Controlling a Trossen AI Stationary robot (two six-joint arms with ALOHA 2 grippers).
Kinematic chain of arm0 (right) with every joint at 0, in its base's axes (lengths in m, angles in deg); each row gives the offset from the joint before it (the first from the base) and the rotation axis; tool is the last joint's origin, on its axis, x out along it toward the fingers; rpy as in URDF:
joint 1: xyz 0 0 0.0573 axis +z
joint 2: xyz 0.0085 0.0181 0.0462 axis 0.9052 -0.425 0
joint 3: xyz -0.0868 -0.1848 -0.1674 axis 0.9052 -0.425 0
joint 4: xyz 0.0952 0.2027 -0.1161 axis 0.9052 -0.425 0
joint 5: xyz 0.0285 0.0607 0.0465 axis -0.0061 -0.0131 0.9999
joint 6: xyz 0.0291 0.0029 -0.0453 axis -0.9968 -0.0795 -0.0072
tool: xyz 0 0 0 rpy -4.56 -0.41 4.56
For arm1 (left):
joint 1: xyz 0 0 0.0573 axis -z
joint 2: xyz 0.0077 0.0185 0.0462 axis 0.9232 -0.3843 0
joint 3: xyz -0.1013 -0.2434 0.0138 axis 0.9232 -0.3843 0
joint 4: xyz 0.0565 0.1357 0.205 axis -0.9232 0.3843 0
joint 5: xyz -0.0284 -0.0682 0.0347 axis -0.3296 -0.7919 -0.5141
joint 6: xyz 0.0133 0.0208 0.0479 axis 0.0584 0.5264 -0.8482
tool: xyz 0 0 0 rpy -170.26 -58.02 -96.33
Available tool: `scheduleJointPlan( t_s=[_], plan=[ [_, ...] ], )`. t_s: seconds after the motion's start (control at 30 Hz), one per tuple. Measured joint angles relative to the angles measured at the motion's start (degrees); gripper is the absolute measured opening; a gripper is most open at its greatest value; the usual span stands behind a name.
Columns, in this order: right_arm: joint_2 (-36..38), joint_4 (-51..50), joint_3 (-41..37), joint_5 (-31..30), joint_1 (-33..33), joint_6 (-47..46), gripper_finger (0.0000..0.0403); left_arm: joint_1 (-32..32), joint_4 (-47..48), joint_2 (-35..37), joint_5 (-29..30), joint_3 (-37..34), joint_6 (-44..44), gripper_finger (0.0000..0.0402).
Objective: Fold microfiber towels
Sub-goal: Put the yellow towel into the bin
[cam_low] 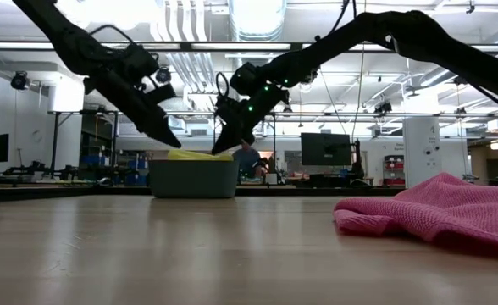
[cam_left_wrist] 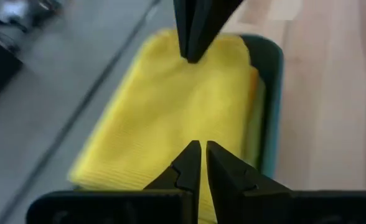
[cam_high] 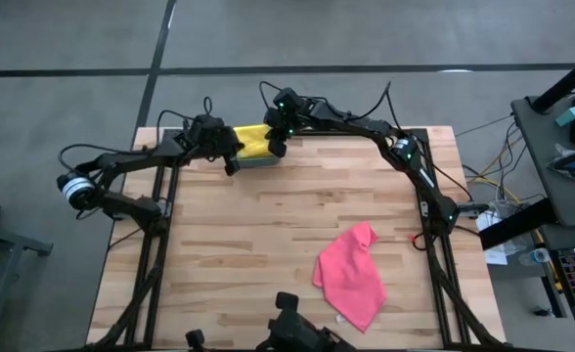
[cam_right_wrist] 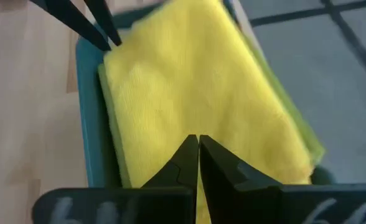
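The yellow towel (cam_high: 251,140) lies folded on top of a stack in the teal bin (cam_low: 193,179), which stands at the table's (cam_high: 268,244) 12 o'clock edge. Both grippers hang just above it — the left gripper (cam_high: 233,166) at the bin's 9 o'clock side, the right gripper (cam_high: 278,149) at its 3 o'clock side — each clenched and holding nothing. The pink towel (cam_high: 351,274) lies crumpled towards 5 o'clock, well apart from the bin.

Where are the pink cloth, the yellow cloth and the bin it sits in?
pink towel (cam_high: 351,274), high view, middle of the crumpled cloth.
yellow towel (cam_right_wrist: 201,87), right wrist view, its flat top face.
teal bin (cam_low: 194,179), low view, its front wall.
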Motion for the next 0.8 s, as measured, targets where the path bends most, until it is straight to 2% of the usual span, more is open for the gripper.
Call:
scheduleJointPlan(
  t_s=[0.17, 0.33, 0.53, 0.8],
  plan=[
    [0.0, 1.5, 2.34, -3.87, -0.71, 1.09, 0.0008, -0.37, -7.78, 0.57, 7.15, -0.26, -2.68, 0.0012],
    [0.0, 5.91, 1.35, -5.54, -1.85, 1.04, 0.0008, -1.4, -12.98, -3.96, 7.48, -0.17, -3.36, 0.0012],
    [-2.15, 8.27, 0.65, -5.26, -2.35, 0.25, 0.0008, -1.68, -13.52, -9.3, 7.72, 0.65, -3.33, 0.0012],
    [-4.7, 8.35, 0.48, -5.81, -2.24, -0.58, 0.0008, -1.68, -13.33, -9.7, 9.39, 0.77, -3.2, 0.0012]
  ],
)
